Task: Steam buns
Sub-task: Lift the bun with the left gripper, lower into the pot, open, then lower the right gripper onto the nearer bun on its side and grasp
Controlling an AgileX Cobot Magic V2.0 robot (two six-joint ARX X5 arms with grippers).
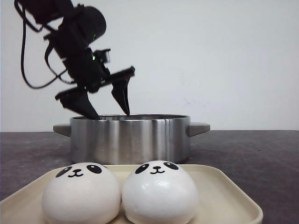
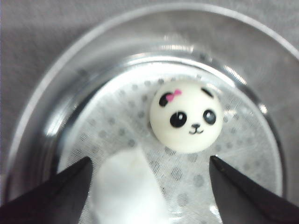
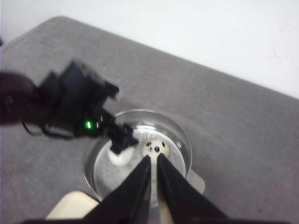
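Left arm: reaching in from the upper left and angling down, its gripper [image 1: 112, 111] hovering over the steel pot [image 1: 130, 138] with its tips at the rim.
Left claw: fingers standing well apart, holding nothing.
Right arm: looking down on the pot from above; its gripper [image 3: 153, 161] is showing its fingers almost together, with only a thin gap and nothing between them.
Buns in pot: one panda bun with a pink bow [image 2: 186, 115] is sitting on the perforated steamer plate [image 2: 233, 154]; a second white bun [image 2: 125, 186], blurred, is lying just beside it between the left fingers.
Buns on tray: two buns [image 1: 81, 193] [image 1: 160, 192] are resting side by side, touching, on the cream tray [image 1: 229, 196] in front of the pot.
Surface: a dark grey table [image 1: 252, 154] is bearing pot and tray.
Room: a plain white wall [image 1: 224, 56] is standing behind.
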